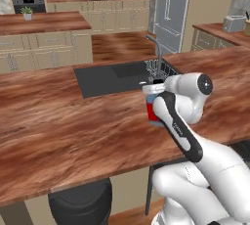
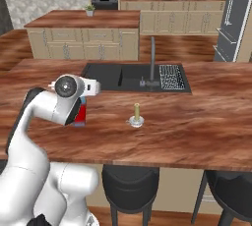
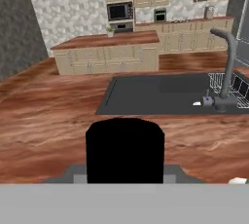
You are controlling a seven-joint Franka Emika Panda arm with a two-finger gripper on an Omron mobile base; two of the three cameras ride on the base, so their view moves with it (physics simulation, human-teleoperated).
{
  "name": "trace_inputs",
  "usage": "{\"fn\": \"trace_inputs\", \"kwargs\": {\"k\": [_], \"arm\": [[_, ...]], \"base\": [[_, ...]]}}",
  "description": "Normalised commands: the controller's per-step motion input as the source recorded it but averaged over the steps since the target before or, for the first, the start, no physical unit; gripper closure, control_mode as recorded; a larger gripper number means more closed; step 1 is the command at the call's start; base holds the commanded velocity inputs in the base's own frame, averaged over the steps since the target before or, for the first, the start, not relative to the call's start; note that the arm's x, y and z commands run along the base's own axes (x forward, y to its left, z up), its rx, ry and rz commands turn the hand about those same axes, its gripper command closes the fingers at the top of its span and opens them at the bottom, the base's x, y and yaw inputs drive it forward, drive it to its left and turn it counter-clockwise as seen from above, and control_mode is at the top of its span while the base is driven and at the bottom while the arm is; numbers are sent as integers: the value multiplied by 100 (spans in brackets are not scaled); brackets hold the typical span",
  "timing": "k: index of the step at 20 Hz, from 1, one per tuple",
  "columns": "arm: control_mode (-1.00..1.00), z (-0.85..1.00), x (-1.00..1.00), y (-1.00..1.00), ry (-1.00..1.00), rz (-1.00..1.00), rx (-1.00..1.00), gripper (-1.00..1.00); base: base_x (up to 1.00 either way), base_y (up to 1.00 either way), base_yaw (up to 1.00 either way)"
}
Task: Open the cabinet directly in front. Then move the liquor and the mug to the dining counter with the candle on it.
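1. Location: the robot stands at the dining bench (image 2: 197,136), the long wood-grain top with the inset black sink (image 2: 110,75) and grey faucet (image 2: 152,60); the candle (image 2: 137,114) on its white dish stands on this bench, which marks it as the correct destination.
2. Liquor: the liquor (image 1: 154,111), red below and blue above, is upright at the near part of the bench, in front of the sink and to the left of the candle in the right base view, near it but apart; whether its base rests on the wood cannot be told, the arm covering much of it.
3. Pincer: the pincer (image 1: 155,88) sits at the bottle's top; the black cap (image 3: 124,150) stands between its tips in the hand view; the jaws stand partly closed, apparently on the neck; judged a hold from the side so the bottle stays vertical for setting down.
4. Judgement: the bottle is at or near release; a spot apart from the candle avoids knocking it; the mug remains to be brought.
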Motion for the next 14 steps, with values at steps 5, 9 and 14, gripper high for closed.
{"fn": "trace_inputs", "kwargs": {"k": [5, 9, 14], "arm": [[-100, -45, 72, -41, -11, -11, -8, 100], [-100, -29, 61, -7, -8, -10, -8, 100], [-100, -11, 17, 0, -6, -4, -1, 100]], "base": [[0, 0, 0], [0, 0, 0], [0, 0, 0]]}}
